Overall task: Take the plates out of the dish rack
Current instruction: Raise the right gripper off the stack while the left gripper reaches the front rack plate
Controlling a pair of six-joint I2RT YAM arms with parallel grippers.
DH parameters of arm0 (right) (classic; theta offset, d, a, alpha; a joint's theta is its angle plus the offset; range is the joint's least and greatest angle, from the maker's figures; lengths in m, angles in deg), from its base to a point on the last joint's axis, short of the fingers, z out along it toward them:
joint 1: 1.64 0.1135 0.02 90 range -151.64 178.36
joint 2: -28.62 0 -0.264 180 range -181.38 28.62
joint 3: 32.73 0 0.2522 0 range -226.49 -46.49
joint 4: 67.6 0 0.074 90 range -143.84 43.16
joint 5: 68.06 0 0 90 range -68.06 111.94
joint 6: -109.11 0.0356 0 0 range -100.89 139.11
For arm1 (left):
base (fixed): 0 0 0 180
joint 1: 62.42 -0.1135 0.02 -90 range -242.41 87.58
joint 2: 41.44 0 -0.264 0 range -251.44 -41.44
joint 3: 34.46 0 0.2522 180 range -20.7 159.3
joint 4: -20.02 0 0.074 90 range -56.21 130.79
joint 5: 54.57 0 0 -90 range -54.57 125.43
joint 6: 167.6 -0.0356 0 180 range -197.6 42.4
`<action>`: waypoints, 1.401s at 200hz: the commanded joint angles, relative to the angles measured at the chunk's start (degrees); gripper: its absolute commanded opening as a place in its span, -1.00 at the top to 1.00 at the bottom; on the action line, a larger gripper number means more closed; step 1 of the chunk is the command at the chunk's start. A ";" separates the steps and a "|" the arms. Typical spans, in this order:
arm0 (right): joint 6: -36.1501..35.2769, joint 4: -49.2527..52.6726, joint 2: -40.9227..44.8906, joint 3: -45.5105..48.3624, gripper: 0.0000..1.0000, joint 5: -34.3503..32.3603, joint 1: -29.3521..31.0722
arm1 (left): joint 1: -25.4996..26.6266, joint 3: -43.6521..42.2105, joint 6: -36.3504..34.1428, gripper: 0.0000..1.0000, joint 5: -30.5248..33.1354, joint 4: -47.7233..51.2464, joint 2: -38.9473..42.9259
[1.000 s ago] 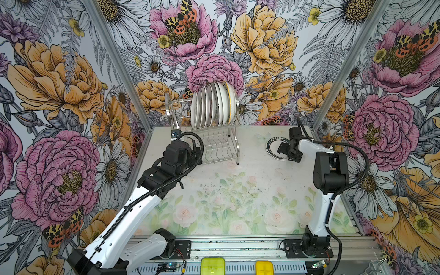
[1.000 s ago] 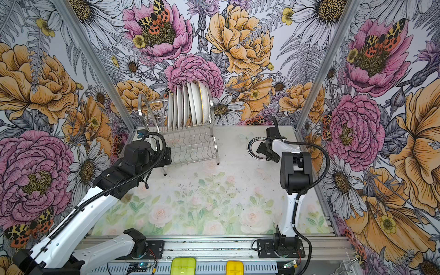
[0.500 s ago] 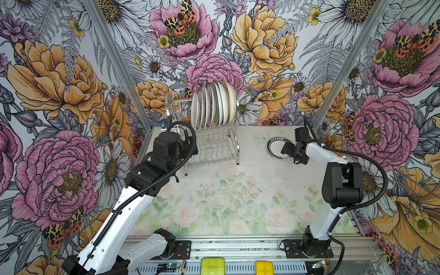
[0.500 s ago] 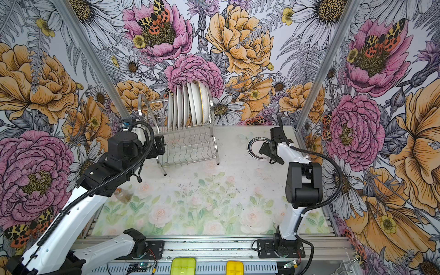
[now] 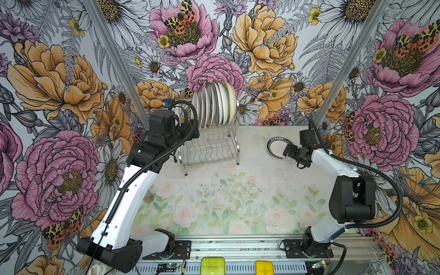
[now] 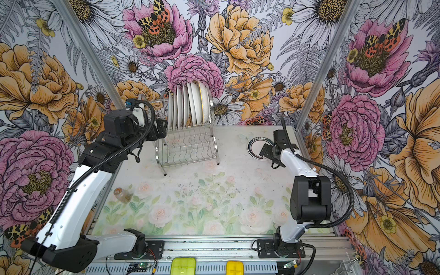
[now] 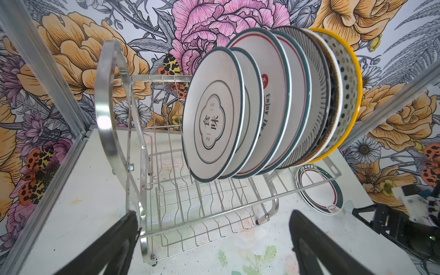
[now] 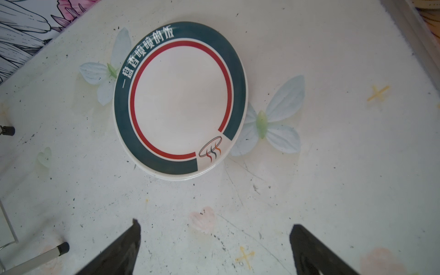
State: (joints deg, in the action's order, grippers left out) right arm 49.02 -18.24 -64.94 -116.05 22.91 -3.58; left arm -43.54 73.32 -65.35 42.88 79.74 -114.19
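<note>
Plates (image 7: 214, 119) untouched, fingers (image 7: 116, 245) (image 8: 123, 250) wide apart (seemingly empty)

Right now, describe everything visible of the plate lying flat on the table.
The plate is round, seemingly glazed white ceramic: dark green rim band with white characters, red inner ring, small steaming-bowl logo. It lies flat, face up, on the table right of the dish rack; the open right end effector hangs clear of it.

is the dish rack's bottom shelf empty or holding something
Empty. The left wrist view shows only bare wavy wires on the lower shelf of the dish rack; its plates stand in the upper tier.
</note>
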 commanded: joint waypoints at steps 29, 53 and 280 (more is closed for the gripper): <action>-1.35 -2.43 2.52 1.92 -0.99 2.17 -0.43 | -1.29 2.96 -7.47 -0.85 -10.81 -0.07 -3.36; -1.35 -2.98 2.50 2.38 -0.96 2.87 -0.61 | -2.77 4.00 -8.38 -0.71 -10.34 -0.12 -4.87; -1.61 -4.04 2.32 2.67 -0.83 4.65 -2.33 | -5.80 6.59 -12.24 -0.01 -8.42 -4.09 -15.00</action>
State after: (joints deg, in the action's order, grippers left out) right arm 48.08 -20.47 -64.28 -113.34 26.80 -5.48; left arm -49.51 78.55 -76.32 32.19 78.10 -128.58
